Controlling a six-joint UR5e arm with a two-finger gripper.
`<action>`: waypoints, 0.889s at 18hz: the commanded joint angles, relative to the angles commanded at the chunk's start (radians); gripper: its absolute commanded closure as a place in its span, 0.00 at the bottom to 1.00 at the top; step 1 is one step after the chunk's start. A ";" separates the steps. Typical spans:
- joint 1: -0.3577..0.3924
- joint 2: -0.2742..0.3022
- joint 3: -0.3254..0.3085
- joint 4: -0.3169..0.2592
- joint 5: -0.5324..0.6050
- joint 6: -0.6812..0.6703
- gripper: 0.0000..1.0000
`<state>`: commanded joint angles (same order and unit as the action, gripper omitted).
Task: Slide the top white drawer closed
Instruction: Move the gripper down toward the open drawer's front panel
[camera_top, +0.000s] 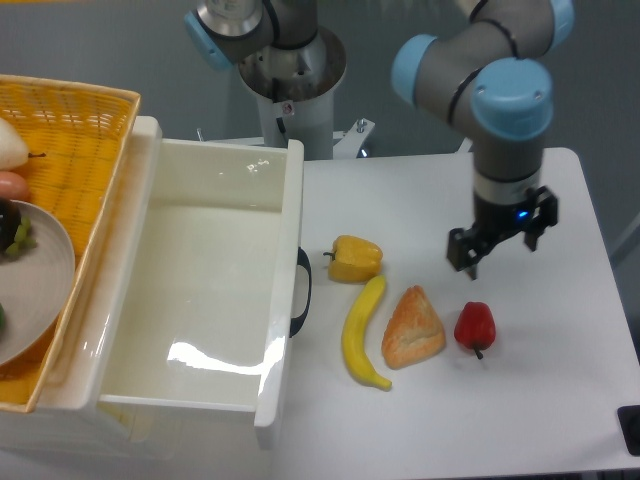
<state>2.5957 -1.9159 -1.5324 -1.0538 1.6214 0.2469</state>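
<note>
Top white drawer stands pulled out — one banana alongside; gripper fingers apart.

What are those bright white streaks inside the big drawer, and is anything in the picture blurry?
In the fixed camera view, the streaks are glare from overhead light on the glossy drawer, strongest on its floor near the front. The fruit looks sharp, the moving gripper slightly blurred, with soft, faint shadows on the table. The basket is cut off at the left edge.
</note>
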 joint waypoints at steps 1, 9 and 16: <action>-0.014 -0.003 0.000 -0.002 0.000 0.009 0.00; -0.083 -0.028 -0.005 -0.002 0.000 0.094 0.00; -0.114 -0.046 -0.011 0.003 0.002 0.121 0.00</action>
<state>2.4820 -1.9619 -1.5432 -1.0508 1.6230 0.3681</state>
